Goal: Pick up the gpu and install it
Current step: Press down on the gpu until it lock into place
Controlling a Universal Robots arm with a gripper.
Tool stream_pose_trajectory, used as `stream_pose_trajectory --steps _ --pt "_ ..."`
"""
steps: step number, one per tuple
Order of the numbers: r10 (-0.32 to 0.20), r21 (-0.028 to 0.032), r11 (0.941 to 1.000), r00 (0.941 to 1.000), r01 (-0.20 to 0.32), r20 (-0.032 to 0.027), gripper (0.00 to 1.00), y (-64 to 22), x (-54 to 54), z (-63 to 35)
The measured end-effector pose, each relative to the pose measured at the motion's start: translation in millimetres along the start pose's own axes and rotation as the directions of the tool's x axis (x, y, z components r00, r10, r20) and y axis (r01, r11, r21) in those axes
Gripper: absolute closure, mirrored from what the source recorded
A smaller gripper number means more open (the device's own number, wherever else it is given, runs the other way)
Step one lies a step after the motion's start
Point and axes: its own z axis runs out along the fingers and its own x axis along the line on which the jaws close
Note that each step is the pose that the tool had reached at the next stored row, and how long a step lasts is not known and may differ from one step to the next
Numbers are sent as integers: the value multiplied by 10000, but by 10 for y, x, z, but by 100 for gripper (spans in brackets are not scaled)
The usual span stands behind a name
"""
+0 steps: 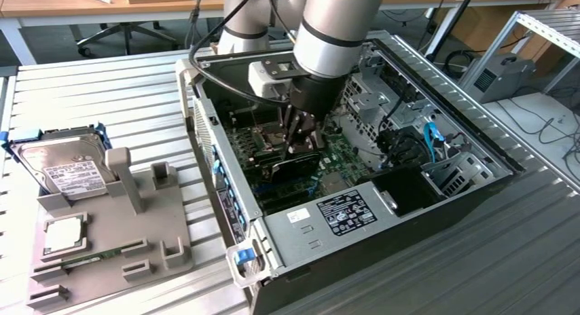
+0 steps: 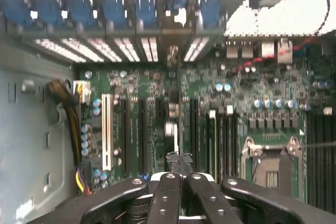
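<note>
No legible text on the hard drive label or case sticker.

Gpu: thin dark card, standing on edge inside open case, above motherboard slots.

Motherboard: green, with black slots and one white slot. Gripper: black. Case: silver-grey metal, blue latches along the rear edge. Hard drive, at the case's nine o'clock: silver, white label. Holder tray: beige-grey. Cable inside the case: blue.
</note>
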Motion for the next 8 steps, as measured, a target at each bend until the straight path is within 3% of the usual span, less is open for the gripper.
stream_pose_trajectory --steps 8 --pt "-1 0 10000 10000 1 0 89 202 1 91"
